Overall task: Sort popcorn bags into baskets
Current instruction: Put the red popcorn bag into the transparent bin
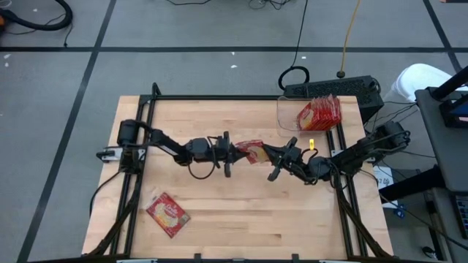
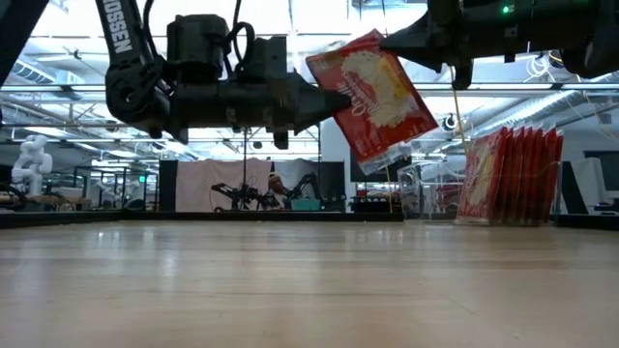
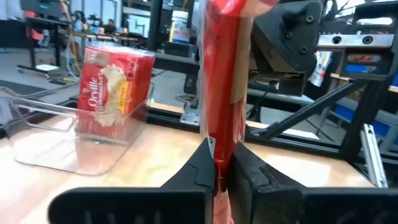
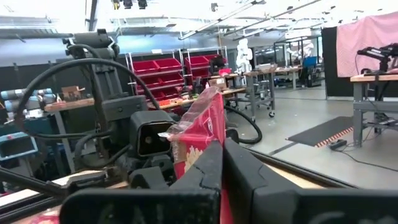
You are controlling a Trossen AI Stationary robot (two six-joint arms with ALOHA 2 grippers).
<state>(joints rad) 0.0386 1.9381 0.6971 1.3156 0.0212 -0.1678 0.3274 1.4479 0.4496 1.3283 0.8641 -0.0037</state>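
Mid-table, aloft: left gripper (image 1: 235, 152) and right gripper (image 1: 265, 153), arms reaching inward, both pinching one popcorn bag (image 1: 251, 150). Bin (image 1: 285, 120) holds upright bags (image 1: 320, 113).

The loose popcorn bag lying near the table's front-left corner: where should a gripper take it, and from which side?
By a long edge, from straight above. The loose bag lies flat and skewed on the table, nothing beside it. The left gripper is nearer, but it and the right gripper both clamp the held bag.

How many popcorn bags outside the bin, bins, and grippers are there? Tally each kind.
Popcorn bags outside bin: 2 (held bag, loose bag)
Clear bin: 1
Grippers: 2 (left gripper, right gripper)
Total: 5
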